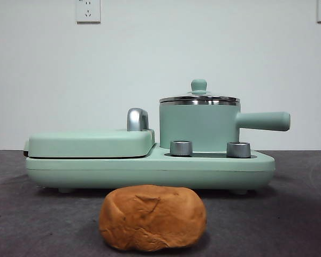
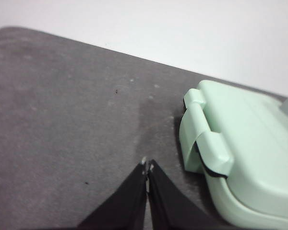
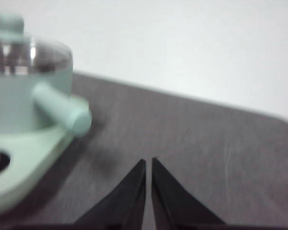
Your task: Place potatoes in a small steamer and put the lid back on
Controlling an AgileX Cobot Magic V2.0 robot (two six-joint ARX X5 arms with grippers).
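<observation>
The potato (image 1: 152, 218), a large lumpy orange-brown lump, lies on the grey table in front of the appliance in the front view. The small steamer (image 1: 199, 126), a mint-green pot with a straight side handle (image 1: 263, 121), stands on the appliance's right side. The glass lid (image 1: 199, 98) with its mint knob sits on the pot. The pot (image 3: 24, 98) and lid (image 3: 29, 52) also show in the right wrist view. My left gripper (image 2: 147, 165) is shut and empty over bare table beside the griddle. My right gripper (image 3: 148, 163) is shut and empty, off the pot's handle side.
The mint-green appliance base (image 1: 150, 167) carries a closed flat griddle cover (image 1: 91, 143) on its left, a chrome hinge handle (image 1: 137, 119) and two steel knobs (image 1: 181, 148). The griddle's end (image 2: 240, 153) shows in the left wrist view. A white wall stands behind.
</observation>
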